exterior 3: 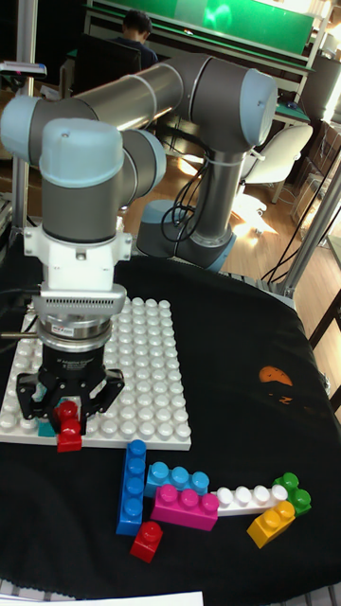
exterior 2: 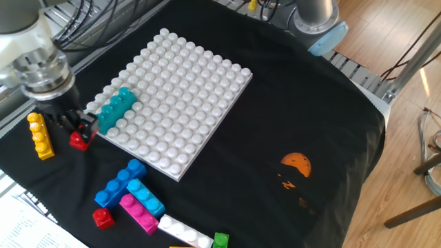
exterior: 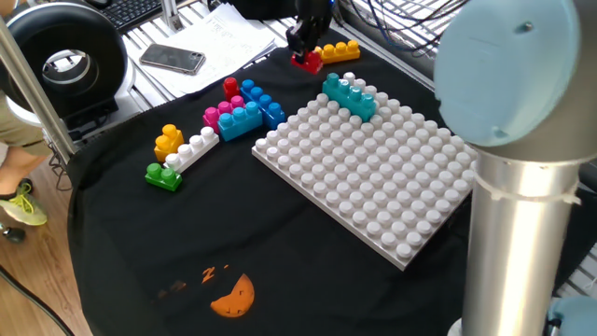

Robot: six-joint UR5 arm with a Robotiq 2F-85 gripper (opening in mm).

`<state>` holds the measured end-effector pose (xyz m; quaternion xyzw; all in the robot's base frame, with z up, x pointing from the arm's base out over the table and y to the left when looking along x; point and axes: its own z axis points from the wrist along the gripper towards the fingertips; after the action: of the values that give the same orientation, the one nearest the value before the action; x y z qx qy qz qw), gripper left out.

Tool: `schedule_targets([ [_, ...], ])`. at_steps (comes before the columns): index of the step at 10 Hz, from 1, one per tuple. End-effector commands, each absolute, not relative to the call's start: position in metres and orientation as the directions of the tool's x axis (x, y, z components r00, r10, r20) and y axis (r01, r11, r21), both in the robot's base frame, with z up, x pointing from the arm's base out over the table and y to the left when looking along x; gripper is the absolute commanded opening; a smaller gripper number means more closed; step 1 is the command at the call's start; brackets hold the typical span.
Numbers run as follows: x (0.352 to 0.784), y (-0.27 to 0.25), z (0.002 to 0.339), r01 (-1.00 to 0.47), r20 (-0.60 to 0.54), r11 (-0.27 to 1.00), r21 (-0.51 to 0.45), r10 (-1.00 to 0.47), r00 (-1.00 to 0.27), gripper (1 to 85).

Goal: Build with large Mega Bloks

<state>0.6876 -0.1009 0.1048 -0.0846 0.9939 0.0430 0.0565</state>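
Red brick (exterior 2: pixel 79 140) hung clamped off worktop; teal brick (exterior 2: pixel 114 110) sat studded on baseplate corner; most remaining bricks (exterior 2: pixel 131 193) lay clustered.
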Motion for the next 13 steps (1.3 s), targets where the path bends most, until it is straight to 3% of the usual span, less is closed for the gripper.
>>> schedule_targets([
  [1, 0.673, -0.086, 0.095, -0.095, -0.14, 0.99, 0.107, -0.079, -0.987, 5.0],
  [13, 0.636, -0.09, 0.069, -0.028, -0.106, 0.993, 0.117, -0.015, -0.994, 2.3],
])
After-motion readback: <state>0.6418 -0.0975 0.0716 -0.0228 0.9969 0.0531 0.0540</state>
